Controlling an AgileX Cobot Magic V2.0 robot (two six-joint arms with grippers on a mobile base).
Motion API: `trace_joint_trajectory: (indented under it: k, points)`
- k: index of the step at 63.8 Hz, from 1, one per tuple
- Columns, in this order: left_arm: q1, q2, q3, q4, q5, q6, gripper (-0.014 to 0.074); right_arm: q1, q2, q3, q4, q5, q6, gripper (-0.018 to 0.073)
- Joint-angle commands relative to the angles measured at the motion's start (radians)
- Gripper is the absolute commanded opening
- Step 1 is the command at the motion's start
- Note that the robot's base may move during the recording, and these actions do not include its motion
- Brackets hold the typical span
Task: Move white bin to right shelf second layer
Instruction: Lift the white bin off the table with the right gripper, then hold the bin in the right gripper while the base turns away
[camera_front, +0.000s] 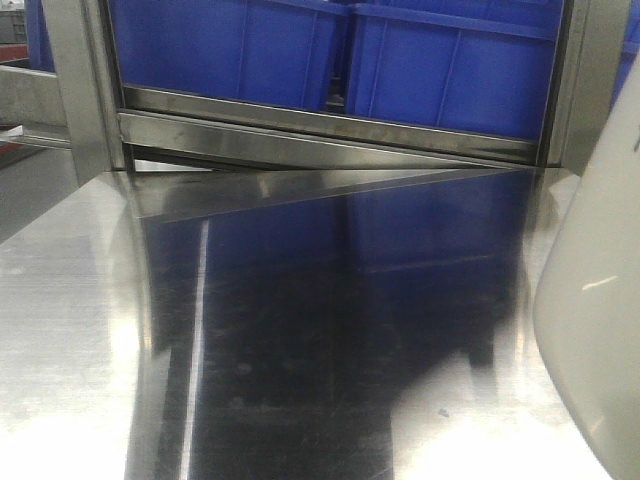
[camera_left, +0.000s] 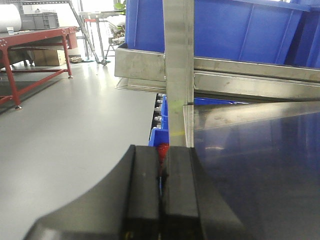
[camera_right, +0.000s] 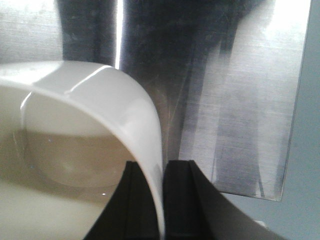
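Observation:
The white bin (camera_front: 595, 300) shows as a glossy cream wall at the right edge of the front view, above the steel tabletop. In the right wrist view my right gripper (camera_right: 161, 200) is shut on the white bin's (camera_right: 100, 100) rim, one black finger inside the tub and one outside. My left gripper (camera_left: 162, 190) is shut with nothing held, its black fingers pressed together beside the rack's upright post (camera_left: 178, 75). The right shelf second layer is out of view.
A shiny steel tabletop (camera_front: 300, 340) fills the foreground and its right edge (camera_right: 292, 125) drops to grey floor. Blue crates (camera_front: 330, 50) sit on a steel rack level (camera_front: 330, 135) straight ahead. A red-framed bench (camera_left: 35, 45) stands far left on the floor.

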Motion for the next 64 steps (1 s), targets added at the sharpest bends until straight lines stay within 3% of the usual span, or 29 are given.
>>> trace_joint_trajectory:
  k: [1, 64]
  points:
    - [-0.005, -0.015, 0.037, -0.006, -0.085, -0.003, 0.0085, -0.005, -0.005, -0.027, -0.009, -0.039, 0.002, 0.0059]
    - [-0.004, -0.015, 0.037, -0.006, -0.085, -0.003, 0.0085, -0.005, -0.005, -0.027, -0.009, -0.039, 0.002, 0.0059]
